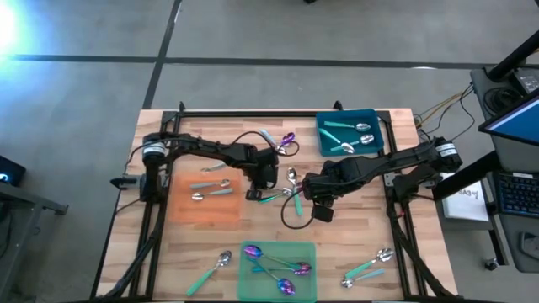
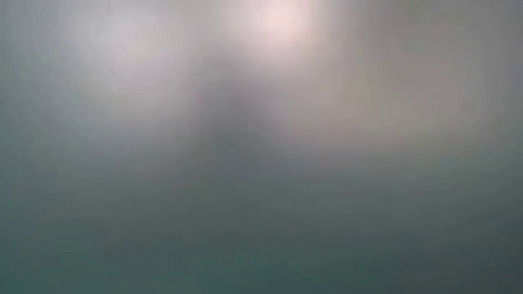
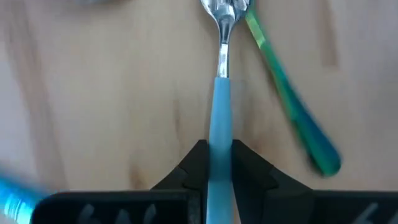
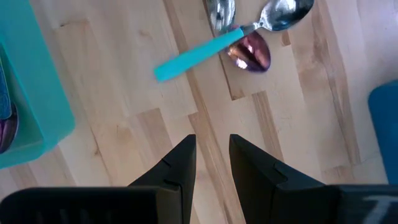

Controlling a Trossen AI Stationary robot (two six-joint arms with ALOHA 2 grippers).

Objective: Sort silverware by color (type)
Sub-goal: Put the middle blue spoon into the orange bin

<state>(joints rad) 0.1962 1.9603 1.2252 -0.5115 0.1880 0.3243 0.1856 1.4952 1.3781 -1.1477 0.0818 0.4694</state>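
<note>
Here, a pale-blue-handled spoon [image 3: 221, 93] is clamped by the left gripper [image 3: 217, 165], its handle running straight ahead between the fingers, while the right gripper [image 4: 211, 163] waits empty and parted nearby.

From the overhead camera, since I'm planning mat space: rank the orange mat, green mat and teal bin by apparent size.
1. Orange mat and green mat: they look about alike, so I won't rank them.
2. Teal bin, the smallest.
</note>
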